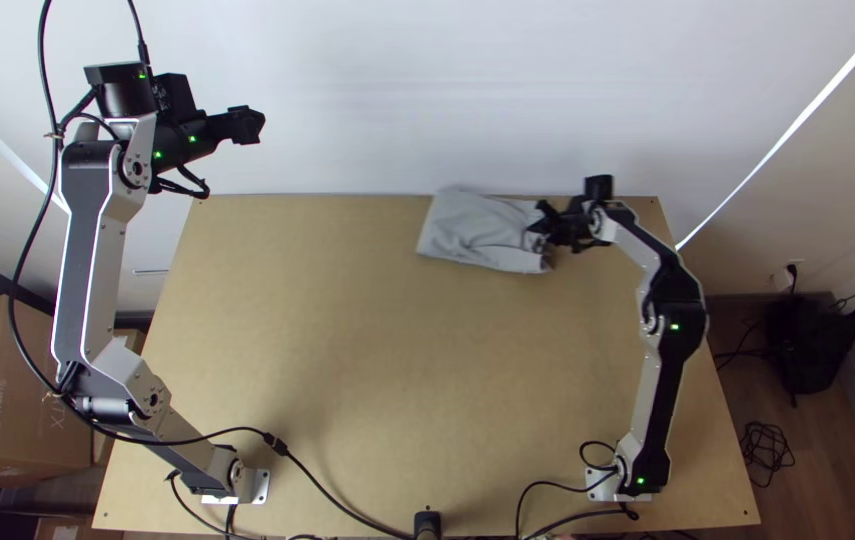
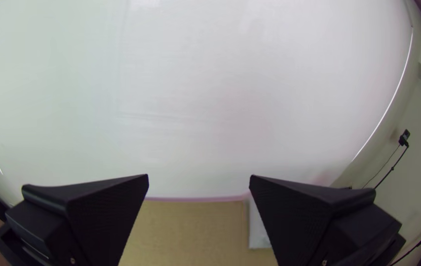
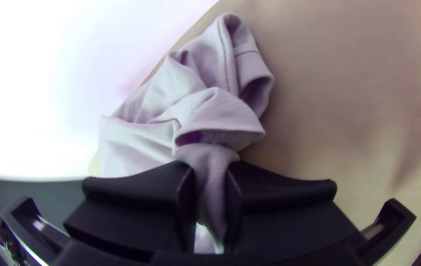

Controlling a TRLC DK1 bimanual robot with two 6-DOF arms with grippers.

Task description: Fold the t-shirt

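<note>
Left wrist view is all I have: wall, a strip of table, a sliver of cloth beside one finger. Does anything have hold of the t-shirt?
Observer: Yes, the right gripper pinches a narrow, gathered part of the t-shirt.
Operator: Where does the t-shirt lie?
Observer: Along the far edge of the table, right of the middle.
Operator: And my gripper, from above?
Observer: In the top view, the left gripper shows past that far edge, well to the left of the cloth.
</note>
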